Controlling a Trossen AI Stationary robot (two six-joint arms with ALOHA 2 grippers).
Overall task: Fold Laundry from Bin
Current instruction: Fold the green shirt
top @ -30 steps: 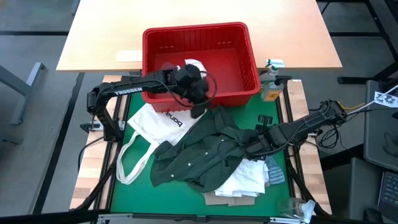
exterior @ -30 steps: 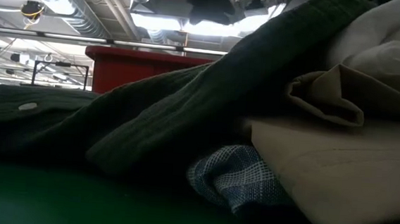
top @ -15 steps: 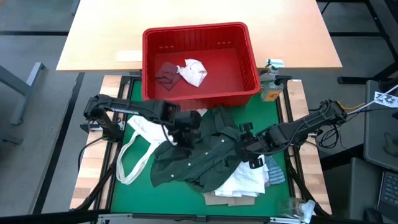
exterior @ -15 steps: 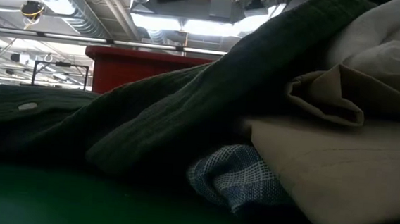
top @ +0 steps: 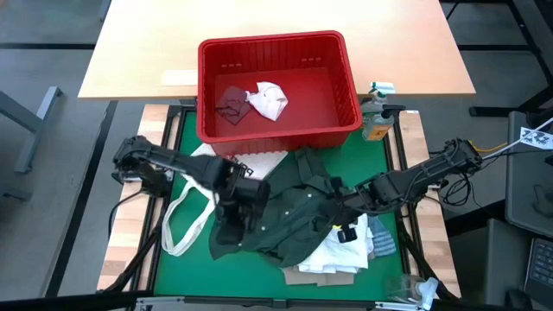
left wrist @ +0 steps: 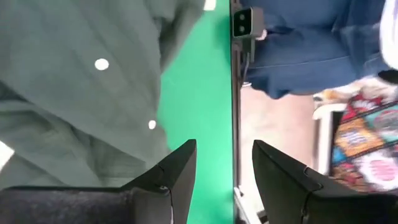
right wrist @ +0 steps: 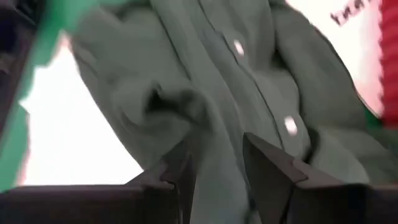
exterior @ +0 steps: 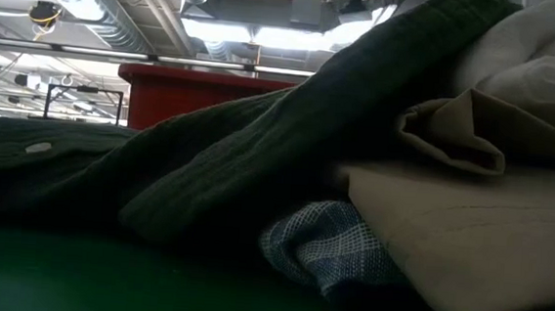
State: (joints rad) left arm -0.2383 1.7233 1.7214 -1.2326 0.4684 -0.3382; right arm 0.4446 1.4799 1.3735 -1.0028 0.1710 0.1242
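Both arms are dark, jointed and slender, with black cabling looped along their links. The left gripper (left wrist: pixel 224 177) has two matte black, wedge-shaped fingers (left wrist: pixel 171 171) rising from a blocky base. The right gripper (right wrist: pixel 217 165) has the same angular black fingers (right wrist: pixel 273 163).

High cam is looking straight down on whole table, both arms in shot. Low cam is sitting at mat level, facing level across twd far side, very close to the dark green-grey top (exterior: pixel 257 164); the bin (exterior: pixel 198 96) is showing behind. Both wrist cams are pointing down, close over that top (left wrist: pixel 74 93) (right wrist: pixel 205 93). All 4 views are sharing it (top: pixel 289 207); high & low are sharing the bin (top: pixel 278 125).
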